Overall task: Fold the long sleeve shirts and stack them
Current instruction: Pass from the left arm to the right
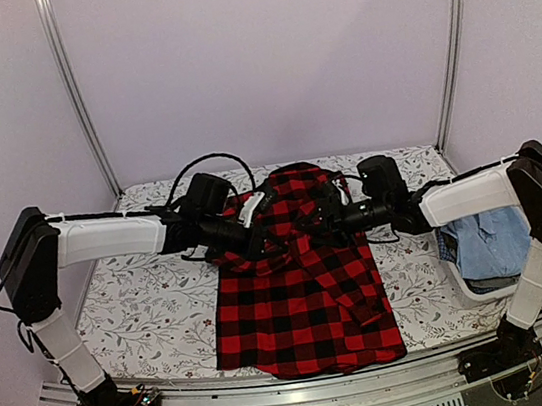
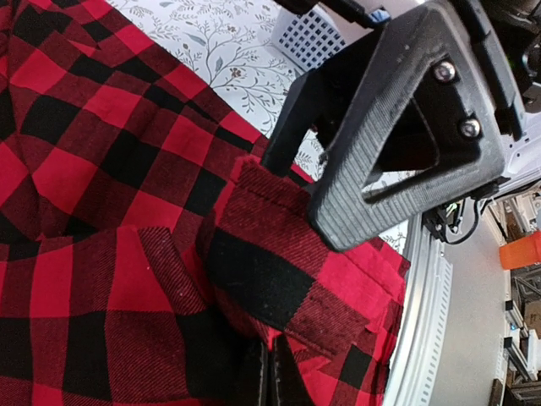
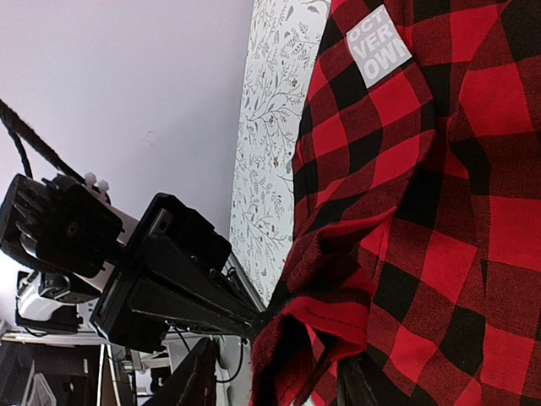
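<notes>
A red-and-black check long sleeve shirt [image 1: 305, 299] lies on the flower-patterned table [image 1: 145, 312], its upper part bunched and lifted between the arms. My left gripper [image 1: 257, 243] is shut on a fold of that shirt; in the left wrist view [image 2: 270, 381] the jaws meet on the cloth [image 2: 110, 211]. My right gripper [image 1: 326, 223] is close beside it, open, with a bunched edge of the shirt [image 3: 439, 211] between its spread fingers [image 3: 275, 385] but not clamped. A white label [image 3: 380, 46] shows on the cloth. White letters are visible on it.
A white basket [image 1: 461, 282] holding a blue denim shirt [image 1: 489, 243] stands at the table's right edge. The metal rail [image 1: 307, 385] runs along the near edge. The right gripper's black finger [image 2: 397, 127] fills the left wrist view's upper right.
</notes>
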You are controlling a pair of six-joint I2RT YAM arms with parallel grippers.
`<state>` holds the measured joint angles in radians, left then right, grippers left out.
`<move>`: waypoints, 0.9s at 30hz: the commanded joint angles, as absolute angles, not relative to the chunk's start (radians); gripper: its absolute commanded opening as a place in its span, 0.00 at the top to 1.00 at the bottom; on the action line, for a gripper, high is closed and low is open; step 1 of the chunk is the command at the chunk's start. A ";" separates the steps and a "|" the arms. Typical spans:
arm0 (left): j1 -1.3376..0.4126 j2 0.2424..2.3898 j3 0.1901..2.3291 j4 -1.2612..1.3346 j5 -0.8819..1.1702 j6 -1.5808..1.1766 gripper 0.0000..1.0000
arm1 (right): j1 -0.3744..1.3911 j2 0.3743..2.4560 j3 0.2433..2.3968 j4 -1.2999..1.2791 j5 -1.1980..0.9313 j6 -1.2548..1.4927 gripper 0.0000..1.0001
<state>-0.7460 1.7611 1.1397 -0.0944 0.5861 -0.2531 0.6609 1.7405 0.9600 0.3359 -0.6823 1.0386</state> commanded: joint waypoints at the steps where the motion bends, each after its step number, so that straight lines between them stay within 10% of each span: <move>1: -0.770 1.779 1.168 -0.098 0.568 -0.229 1.00 | 0.668 1.746 0.944 0.319 -0.697 1.049 0.59; 11: -0.773 1.784 1.160 -0.127 0.539 -0.240 0.98 | 0.673 1.765 0.968 0.273 -0.698 1.014 0.99; 17: -0.774 1.759 1.151 -0.164 0.472 -0.294 0.71 | 0.673 1.754 0.997 0.199 -0.659 0.957 1.00; 27: -0.759 1.565 1.011 -0.366 0.269 -0.528 0.59 | 0.673 1.698 1.113 -0.025 -0.474 0.706 1.00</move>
